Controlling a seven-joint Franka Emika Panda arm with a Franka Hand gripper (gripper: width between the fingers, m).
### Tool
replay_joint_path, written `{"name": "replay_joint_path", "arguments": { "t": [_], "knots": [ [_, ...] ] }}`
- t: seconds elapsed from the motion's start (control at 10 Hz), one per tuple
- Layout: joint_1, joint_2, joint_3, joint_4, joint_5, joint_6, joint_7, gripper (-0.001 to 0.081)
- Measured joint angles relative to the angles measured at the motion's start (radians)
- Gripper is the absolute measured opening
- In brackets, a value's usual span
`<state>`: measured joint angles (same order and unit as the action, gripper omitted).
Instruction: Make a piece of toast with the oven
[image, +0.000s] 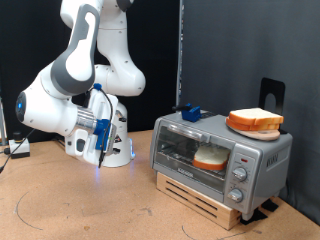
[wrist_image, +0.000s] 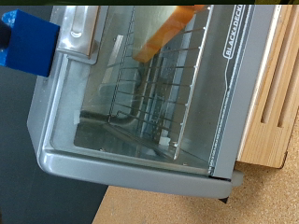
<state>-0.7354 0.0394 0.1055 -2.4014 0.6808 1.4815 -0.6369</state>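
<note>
3 slices: 1 toast (image: 210, 157) lies inside the oven (image: 222, 160) behind the closed glass door; 2 sit on a plate (image: 255, 127) on its roof.
Handling: I judge the bread light, soft, crumbly; best taken by the crust edges.
Gripper: fingers not visible in either view; I cannot tell their spread.
Hidden: wrist view shows only an orange crust edge (wrist_image: 161, 33) through glare; the knobs are cut off there.
Blue block (wrist_image: 26, 43): sits on the oven top.

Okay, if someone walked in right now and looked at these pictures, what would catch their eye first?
Probably the silver oven on its wooden slat base at the exterior view's lower right, door shut, with a piece of toast glowing behind the glass. On its roof sits a pale plate carrying two more bread slices, with a blue block nearby. The white arm fills the left; its tool is visible.
</note>
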Motion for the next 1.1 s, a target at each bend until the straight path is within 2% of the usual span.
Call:
{"name": "replay_joint_path", "arguments": {
  "t": [0.2,0.6,0.7,0.8,1.1],
  "knots": [
    [0.001,0.000,0.001,-0.003,-0.007,-0.002,-0.001,0.0807],
    [0.000,0.000,-0.001,-0.025,0.054,-0.003,-0.001,0.0807],
    [0.001,0.010,0.001,-0.015,0.087,0.020,0.000,0.0807],
    [0.002,0.057,0.004,0.024,0.102,0.028,0.001,0.0807],
    [0.002,0.062,0.004,0.038,0.106,0.026,-0.009,0.0807]
  ]
}}
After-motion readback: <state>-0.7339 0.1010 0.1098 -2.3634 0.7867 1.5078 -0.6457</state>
